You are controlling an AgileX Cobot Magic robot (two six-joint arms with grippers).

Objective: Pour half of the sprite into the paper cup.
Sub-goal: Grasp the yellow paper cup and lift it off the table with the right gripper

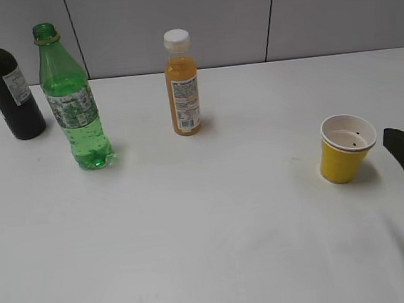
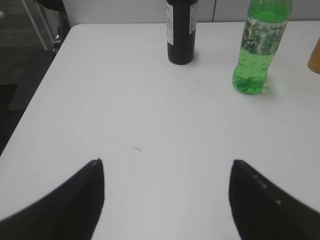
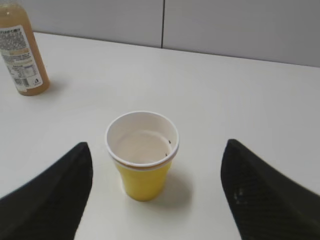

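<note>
Nothing of the pouring appears to be done. The sprite (image 1: pixel 73 103) stands upright on the desk (image 1: pixel 217 236), untouched, and its neck shows a green cap, so the mouth looks closed. The paper cup (image 3: pixel 142 154) stands upright and looks empty, with only a couple of small dark specks on its inner wall. What is left, as far as can be judged, is everything: grasping the bottle, bringing it and the cup together, tipping out half, and setting things down.

The left gripper (image 2: pixel 166 172) has its fingers (image 2: pixel 80 200) spread wide and holds nothing. The sprite lies well ahead of them and off to the right, with bare desk between. A dark wine bottle (image 2: pixel 181 31) stands ahead too, nearer the middle of the gap and just left of the sprite.

The right gripper (image 3: pixel 157 155) is also spread wide and empty. The cup sits between its fingers (image 3: pixel 55 195), closer to the left one, touching neither. An orange juice bottle (image 3: pixel 22 52) with a label stands ahead and to the left of them, well apart from the cup.

The sprite is a tall clear green plastic bottle with a green and white label band around its middle. Bubbles cling inside the lower part, though the liquid level is hard to read through the green plastic. The cup is short, yellow outside, white at the rim and inside.
</note>
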